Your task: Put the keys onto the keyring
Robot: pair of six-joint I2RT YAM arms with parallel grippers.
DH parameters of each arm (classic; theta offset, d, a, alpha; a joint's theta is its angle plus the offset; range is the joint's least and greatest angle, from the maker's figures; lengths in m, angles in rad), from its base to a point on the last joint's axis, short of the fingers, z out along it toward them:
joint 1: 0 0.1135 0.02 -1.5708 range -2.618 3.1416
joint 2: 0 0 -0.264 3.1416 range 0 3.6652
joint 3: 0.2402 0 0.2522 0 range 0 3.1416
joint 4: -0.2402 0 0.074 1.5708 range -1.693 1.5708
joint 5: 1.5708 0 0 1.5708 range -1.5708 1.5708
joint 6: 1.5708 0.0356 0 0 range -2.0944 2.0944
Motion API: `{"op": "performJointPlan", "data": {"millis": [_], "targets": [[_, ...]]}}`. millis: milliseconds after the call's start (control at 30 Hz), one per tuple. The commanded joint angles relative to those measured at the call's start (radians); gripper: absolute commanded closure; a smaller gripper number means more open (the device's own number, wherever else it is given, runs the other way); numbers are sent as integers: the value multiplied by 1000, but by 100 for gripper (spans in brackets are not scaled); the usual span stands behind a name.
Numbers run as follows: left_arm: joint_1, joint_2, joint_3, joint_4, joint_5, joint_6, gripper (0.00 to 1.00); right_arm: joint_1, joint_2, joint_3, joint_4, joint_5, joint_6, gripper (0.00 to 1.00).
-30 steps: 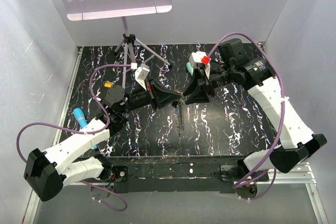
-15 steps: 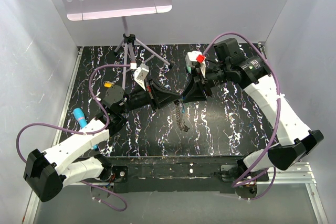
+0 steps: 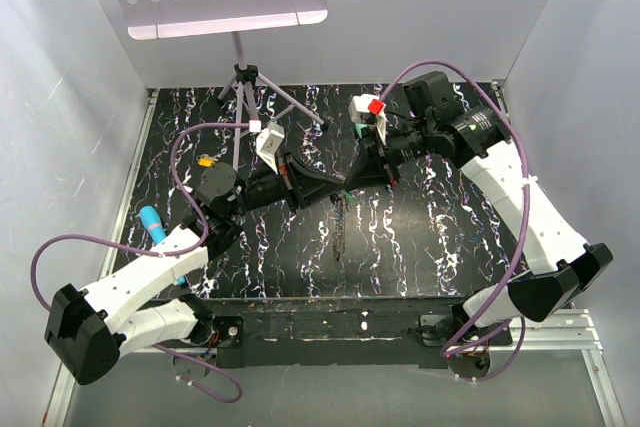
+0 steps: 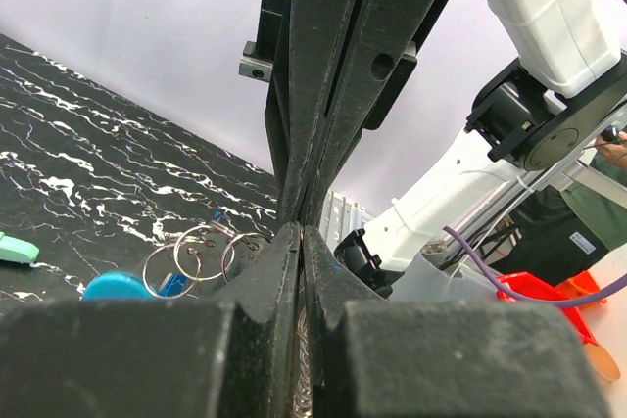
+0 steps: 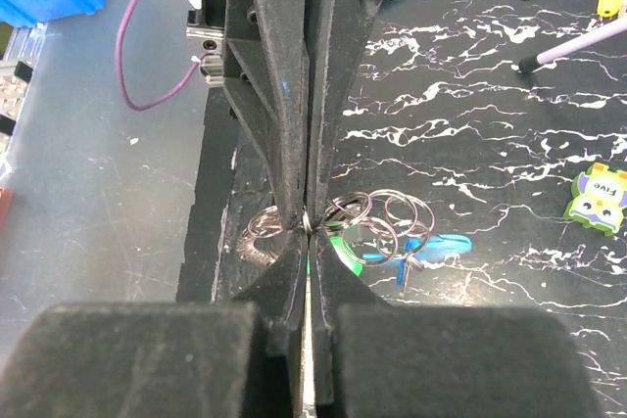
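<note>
Yellow key [image 3: 207,160]: on desk [image 3: 430,247], near left edge, far half; left gripper [image 3: 333,194]: above desk middle, jaws closed on keyring [image 3: 340,229] chain; keyring: dangling from that pinch; green key [image 5: 350,263]: among rings [image 5: 377,222] below tips; right gripper [image 3: 352,185]: closed, tip to tip with left, hold on chain unclear.

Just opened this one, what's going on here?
Both arms meet tip to tip above the table. The left gripper is shut on the keyring, whose chain dangles beneath. The right gripper is shut right against it, by a cluster of rings; what it pinches is hidden. A yellow key lies on the table far to the left, not yet on the keyring.
</note>
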Motion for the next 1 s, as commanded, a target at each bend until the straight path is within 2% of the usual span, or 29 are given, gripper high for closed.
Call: {"op": "performJointPlan", "data": {"millis": [0, 67, 133, 267, 367, 433, 533, 567, 700, 833, 967], "targets": [[1, -26, -4, 44, -20, -10, 100, 12, 4, 14, 64, -1, 69, 99], [-1, -42, -12, 47, -35, -17, 99, 9, -4, 8, 62, 7, 79, 99], [-1, -65, -29, 55, -58, -25, 84, 6, -19, -7, 61, 4, 80, 99], [1, -117, -67, 67, -103, -27, 44, -11, -62, -47, 39, 9, 60, 99], [7, -164, -72, -6, -126, 24, 27, -31, -102, -87, 10, 29, 29, 99], [12, -210, -58, -133, -161, 97, 22, -69, -134, -113, -19, 39, 14, 99], [13, -287, 5, -456, -314, 251, 11, -178, -191, -158, -95, 55, -63, 99], [13, -312, 14, -559, -365, 289, 4, -210, -206, -177, -131, 76, -94, 99], [16, -393, 25, -803, -489, 384, 2, -339, -295, -285, -142, 180, -106, 99], [16, -441, 27, -940, -549, 441, 2, -483, -323, -357, -80, 335, -30, 99], [18, -444, 20, -1034, -620, 487, 2, -572, -261, -388, 22, 637, 17, 99]]}}
